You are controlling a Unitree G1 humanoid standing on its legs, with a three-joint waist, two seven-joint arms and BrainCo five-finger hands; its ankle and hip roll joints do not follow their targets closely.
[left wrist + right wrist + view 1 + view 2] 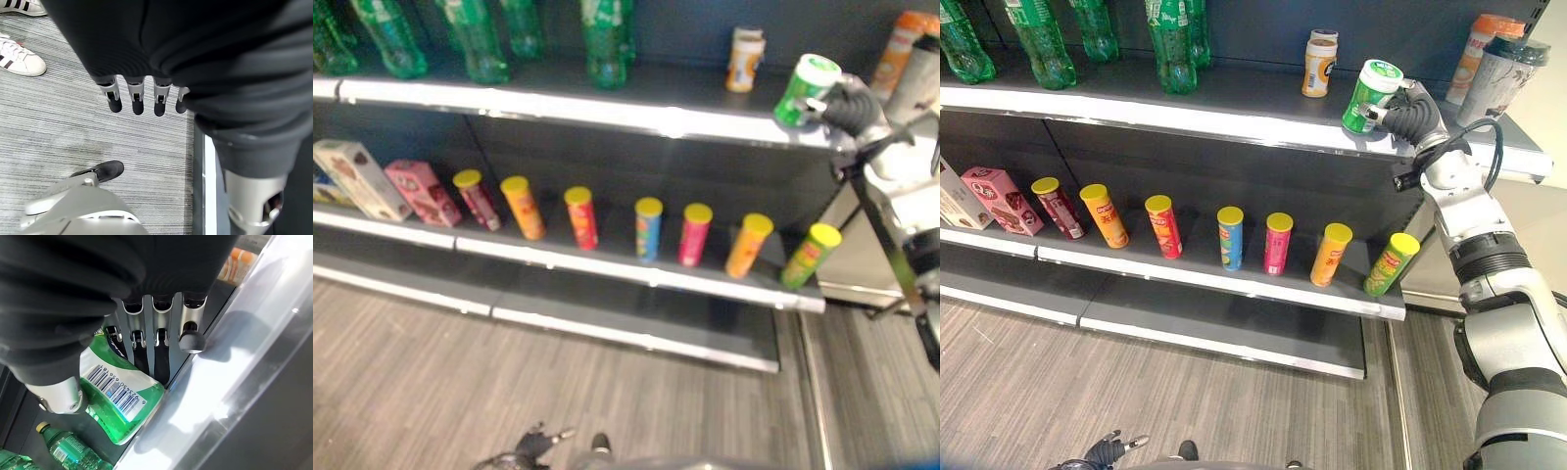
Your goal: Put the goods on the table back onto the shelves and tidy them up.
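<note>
The right robot hand (1412,115) had its fingers curled round a green canister (1369,96), whose long axis leaned with the base just over the front edge of the top shelf (1234,98), beside an orange-and-white jar (1318,64). The left robot hand (142,95) hung relaxed, far below.

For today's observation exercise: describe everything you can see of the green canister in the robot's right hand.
The green canister is a small round tub, apparently plastic, with a white lid bearing a green patch and a white label panel with a barcode on its side. It is tilted, its lid leaning toward the hand, its base at the front edge of the top shelf. The right hand has its fingers curled round it. It sits apart from the orange-and-white bottle further back.
</note>
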